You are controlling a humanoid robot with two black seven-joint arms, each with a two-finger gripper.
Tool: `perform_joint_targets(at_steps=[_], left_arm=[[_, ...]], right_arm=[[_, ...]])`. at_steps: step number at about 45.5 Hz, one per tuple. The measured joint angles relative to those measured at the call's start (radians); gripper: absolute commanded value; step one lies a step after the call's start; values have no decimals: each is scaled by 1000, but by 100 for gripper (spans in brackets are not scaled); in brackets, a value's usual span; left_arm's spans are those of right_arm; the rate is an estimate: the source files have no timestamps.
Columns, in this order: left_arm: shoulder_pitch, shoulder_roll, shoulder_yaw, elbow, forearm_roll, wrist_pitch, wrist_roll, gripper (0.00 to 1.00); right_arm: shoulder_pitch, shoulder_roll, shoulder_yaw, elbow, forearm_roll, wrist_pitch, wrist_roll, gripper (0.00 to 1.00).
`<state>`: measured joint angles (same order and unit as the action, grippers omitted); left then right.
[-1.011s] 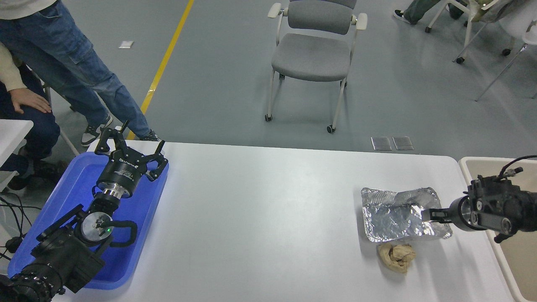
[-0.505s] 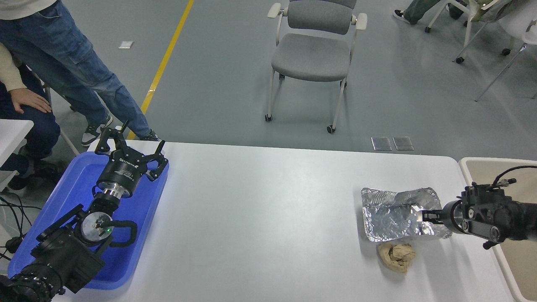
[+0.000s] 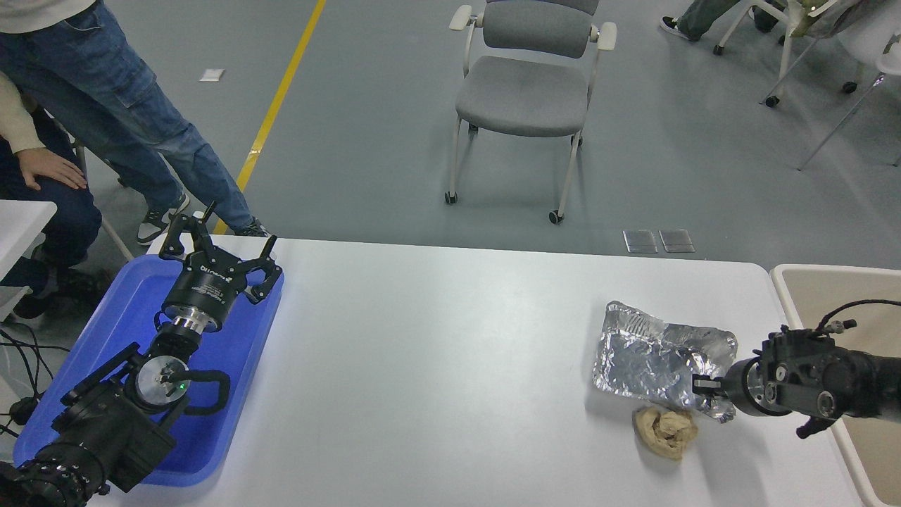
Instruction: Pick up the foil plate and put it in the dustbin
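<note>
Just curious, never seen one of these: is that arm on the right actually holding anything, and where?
Yes. The right gripper has its jaws shut on the foil plate, pinching its crinkled rim at the near right corner.

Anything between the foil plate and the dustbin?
Nothing visible. The right gripper grips the foil plate at its right end; only bare table and the arm itself lie toward the dustbin.

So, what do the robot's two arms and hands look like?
Both arms are matte black. The left hand has thin, claw-like black fingers on a round black body with white print, then a silver ring, a silver disc, a small green light and a looping black cable. The right hand has a silver-faced wrist, round bolts and a thin black cable.
</note>
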<state>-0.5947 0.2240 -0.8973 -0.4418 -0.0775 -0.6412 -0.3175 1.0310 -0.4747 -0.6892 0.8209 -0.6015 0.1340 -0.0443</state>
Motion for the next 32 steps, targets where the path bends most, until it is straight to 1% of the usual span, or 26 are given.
perform_joint_targets(at_steps=[19, 28, 32], left_arm=[[0, 0, 0, 0, 0, 0, 0, 100], [0, 0, 0, 0, 0, 0, 0, 100], [0, 0, 0, 0, 0, 0, 0, 100]], right_arm=[[173, -136, -45, 233, 20, 14, -2, 0], [339, -187, -134, 394, 32, 31, -2, 0], [443, -197, -204, 469, 55, 59, -3, 0]])
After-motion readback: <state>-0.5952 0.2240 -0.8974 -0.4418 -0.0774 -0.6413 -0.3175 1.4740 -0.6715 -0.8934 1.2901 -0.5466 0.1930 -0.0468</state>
